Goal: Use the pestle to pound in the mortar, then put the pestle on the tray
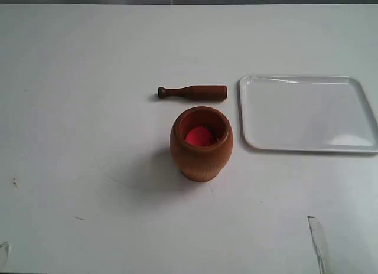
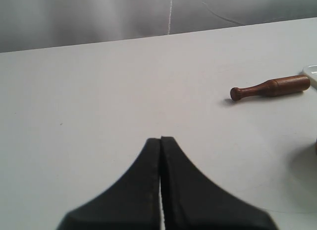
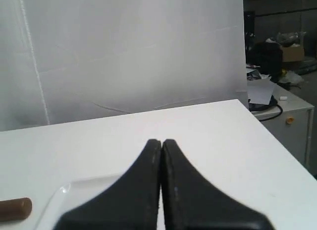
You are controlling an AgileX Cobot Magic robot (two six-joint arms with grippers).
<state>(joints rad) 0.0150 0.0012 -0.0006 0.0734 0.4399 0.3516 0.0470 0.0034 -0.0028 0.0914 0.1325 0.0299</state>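
Currently the pestle (image 1: 192, 93) lies flat on the table (image 1: 88, 79), knobbed handle pointing left, just beyond the far side of the upright mortar (image 1: 201, 143) and left of the tray (image 1: 307, 113). The left gripper (image 2: 160, 139) and right gripper (image 3: 161, 141) have their fingers pressed together, holding nothing, each well apart from the pestle.

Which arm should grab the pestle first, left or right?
Probably left. The pestle lies with its knobbed handle toward the left side, and the left wrist view shows it whole beyond the shut left hand. The right wrist view, with the right hand shut too, catches only its thick end.
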